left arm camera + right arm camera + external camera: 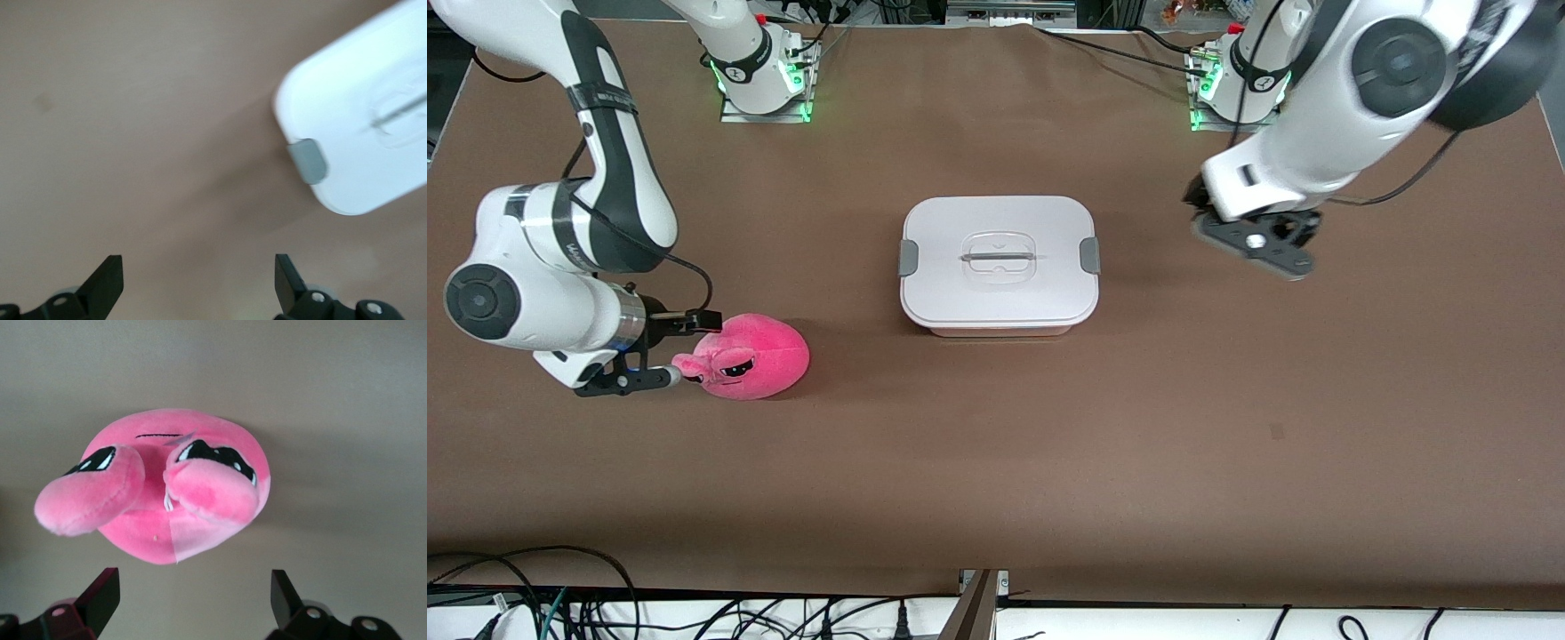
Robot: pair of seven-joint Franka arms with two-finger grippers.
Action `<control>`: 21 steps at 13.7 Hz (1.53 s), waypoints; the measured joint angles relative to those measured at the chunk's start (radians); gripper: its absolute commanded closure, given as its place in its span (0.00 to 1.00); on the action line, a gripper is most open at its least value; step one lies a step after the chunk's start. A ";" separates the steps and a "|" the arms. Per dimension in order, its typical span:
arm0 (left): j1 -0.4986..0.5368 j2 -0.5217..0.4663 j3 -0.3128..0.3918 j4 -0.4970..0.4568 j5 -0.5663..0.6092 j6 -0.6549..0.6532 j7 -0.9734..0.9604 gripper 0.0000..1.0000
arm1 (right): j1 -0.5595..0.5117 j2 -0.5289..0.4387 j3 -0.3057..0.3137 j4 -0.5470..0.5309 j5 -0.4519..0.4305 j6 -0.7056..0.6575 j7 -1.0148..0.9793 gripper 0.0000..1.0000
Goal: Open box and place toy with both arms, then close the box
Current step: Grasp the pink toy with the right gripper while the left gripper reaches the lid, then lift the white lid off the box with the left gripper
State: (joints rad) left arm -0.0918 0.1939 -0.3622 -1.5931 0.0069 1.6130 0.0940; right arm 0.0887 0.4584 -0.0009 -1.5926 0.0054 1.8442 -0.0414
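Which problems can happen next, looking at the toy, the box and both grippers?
The open right gripper faces the soft plush toy; closing only on an ear could let it slip. The white lid is on the box with its grey clips in place, so the open left gripper, beside it, may drag the box.

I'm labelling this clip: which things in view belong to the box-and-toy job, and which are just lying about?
Part of the job:
- box, lid on, mid-table
- toy, toward the right arm's end
- right end effector, open, beside the toy
- left end effector, open, over bare table

Just lying about:
- cables along the table's near edge
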 measured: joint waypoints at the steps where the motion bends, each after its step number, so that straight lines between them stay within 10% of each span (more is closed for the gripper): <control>1: -0.024 0.049 -0.018 0.032 -0.001 0.004 0.033 0.00 | 0.002 0.004 0.000 -0.004 0.000 0.008 0.000 0.00; 9: -0.267 0.381 -0.033 0.153 -0.001 0.343 0.286 0.00 | 0.010 0.022 0.000 -0.045 0.001 0.075 0.001 0.00; 17: -0.377 0.407 -0.027 0.154 0.058 0.383 0.329 0.00 | 0.010 0.031 0.001 -0.110 0.001 0.179 0.000 0.00; 18: -0.377 0.408 -0.024 0.153 0.073 0.383 0.329 0.07 | 0.010 0.032 0.002 -0.114 0.001 0.187 0.000 0.07; 21: -0.377 0.408 -0.023 0.151 0.086 0.382 0.331 0.87 | 0.011 0.032 0.004 -0.116 0.002 0.195 0.000 0.69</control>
State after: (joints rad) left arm -0.4689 0.6018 -0.3854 -1.4419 0.0929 1.9954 0.4245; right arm 0.0995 0.4908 0.0030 -1.7089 0.0074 2.0392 -0.0412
